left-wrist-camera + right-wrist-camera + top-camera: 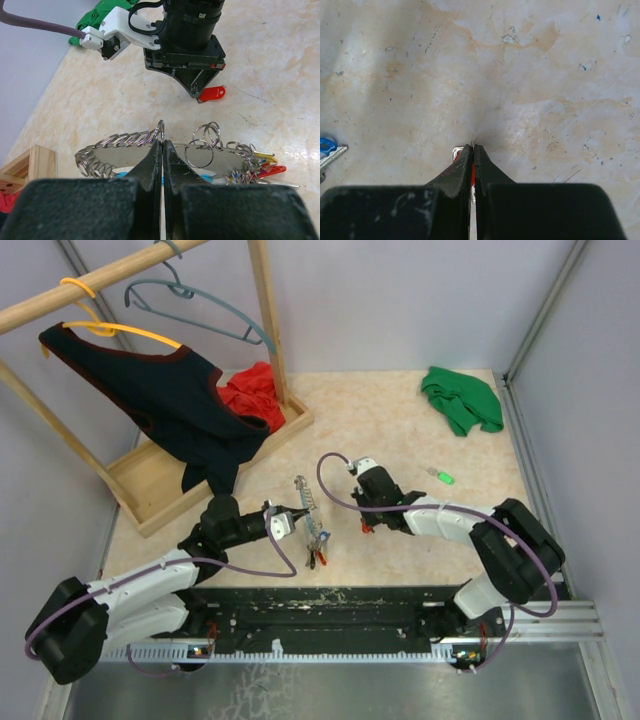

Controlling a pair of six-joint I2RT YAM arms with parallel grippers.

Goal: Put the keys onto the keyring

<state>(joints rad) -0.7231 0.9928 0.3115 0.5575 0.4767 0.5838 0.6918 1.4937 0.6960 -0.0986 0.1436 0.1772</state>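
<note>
Beige marbled table [400, 420] fills the top view, with grey walls [400, 300] around it. A wooden rack [265, 300] stands upper left and a green cloth [462, 400] lies upper right. The keyring [310, 512] lies at centre, the left claw [163, 142] pinched together on its coil. The right claw [472, 148] is clamped on the red key [212, 92], just right of the keyring, its blade mostly hidden. The green key [443, 477] lies apart, right of centre, small and blurry

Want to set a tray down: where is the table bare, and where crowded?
Bare: far middle, between the wooden rack base and the green cloth; smaller, around the green key. Crowded: near middle, where the left hand grips the keyring and the right hand pinches the red key.
</note>
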